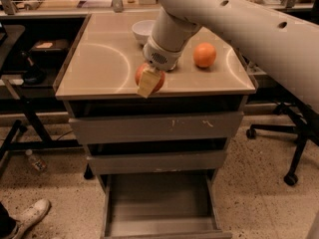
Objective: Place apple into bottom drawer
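Observation:
My gripper (149, 79) is shut on the red apple (158, 81) and holds it just above the front edge of the cabinet top. One pale finger (147, 83) covers the apple's front. The white arm reaches in from the upper right. The bottom drawer (159, 203) is pulled out below, a shallow empty tray, directly under and a little forward of the apple.
An orange fruit (205, 55) lies on the cabinet top (99, 68) to the right. A white bowl (142, 30) stands at the back. The two upper drawers (157, 128) are closed. A chair base (286, 133) stands at right, a shoe (27, 217) at lower left.

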Robot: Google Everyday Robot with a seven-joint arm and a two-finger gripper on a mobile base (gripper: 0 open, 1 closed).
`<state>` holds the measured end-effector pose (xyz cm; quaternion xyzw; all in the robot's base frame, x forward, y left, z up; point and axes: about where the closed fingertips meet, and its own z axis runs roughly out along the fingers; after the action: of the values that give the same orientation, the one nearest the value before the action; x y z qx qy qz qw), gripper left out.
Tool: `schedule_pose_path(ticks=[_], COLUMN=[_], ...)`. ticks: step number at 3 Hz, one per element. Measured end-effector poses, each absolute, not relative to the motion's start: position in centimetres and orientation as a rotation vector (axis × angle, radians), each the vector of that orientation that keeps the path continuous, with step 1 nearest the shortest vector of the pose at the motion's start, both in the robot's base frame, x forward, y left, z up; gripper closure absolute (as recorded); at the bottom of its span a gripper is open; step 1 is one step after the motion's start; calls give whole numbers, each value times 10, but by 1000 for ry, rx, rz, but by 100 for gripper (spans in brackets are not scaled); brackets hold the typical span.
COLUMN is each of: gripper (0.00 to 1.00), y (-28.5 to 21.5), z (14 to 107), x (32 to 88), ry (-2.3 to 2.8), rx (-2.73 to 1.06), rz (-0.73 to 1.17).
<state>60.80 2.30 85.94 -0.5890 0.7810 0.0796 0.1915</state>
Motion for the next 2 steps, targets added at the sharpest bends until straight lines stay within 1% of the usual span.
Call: schedule_pose_path(ticks=[1,2], gripper=[100,100], y=[12,-1], z=[836,797], x=[581,533], ry=[2280,2392], rx=[-1617,-1503], rz=[294,453])
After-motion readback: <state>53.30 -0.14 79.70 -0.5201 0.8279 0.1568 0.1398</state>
